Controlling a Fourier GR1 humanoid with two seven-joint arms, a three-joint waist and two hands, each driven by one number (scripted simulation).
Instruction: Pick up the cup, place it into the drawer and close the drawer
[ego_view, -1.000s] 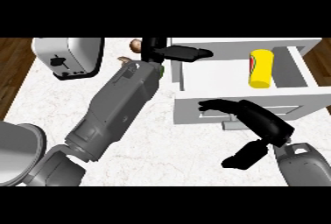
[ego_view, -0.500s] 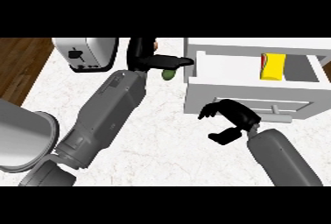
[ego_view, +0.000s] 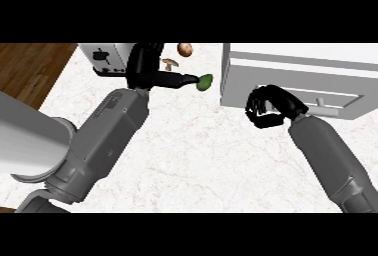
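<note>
The white drawer (ego_view: 325, 95) at the upper right shows only its front panel with a small handle (ego_view: 321, 102); its inside is hidden and no cup is visible. My right hand (ego_view: 272, 107) is pressed against the left part of that front panel, fingers curled, with nothing visible in them. My left hand (ego_view: 151, 75) is at the top centre beside the toaster, with straight fingers pointing right toward a small green object (ego_view: 204, 82) at their tips.
A silver toaster (ego_view: 103, 60) stands at the back left. A mushroom (ego_view: 171, 62) and a brown item (ego_view: 184, 49) lie behind the left hand. A large grey pot (ego_view: 29, 145) fills the left edge. The wooden floor shows beyond the counter's left edge.
The drawer was open with a yellow cup inside; now only its front shows. My right hand has risen to the drawer front. The left arm moved left, toward the toaster.
</note>
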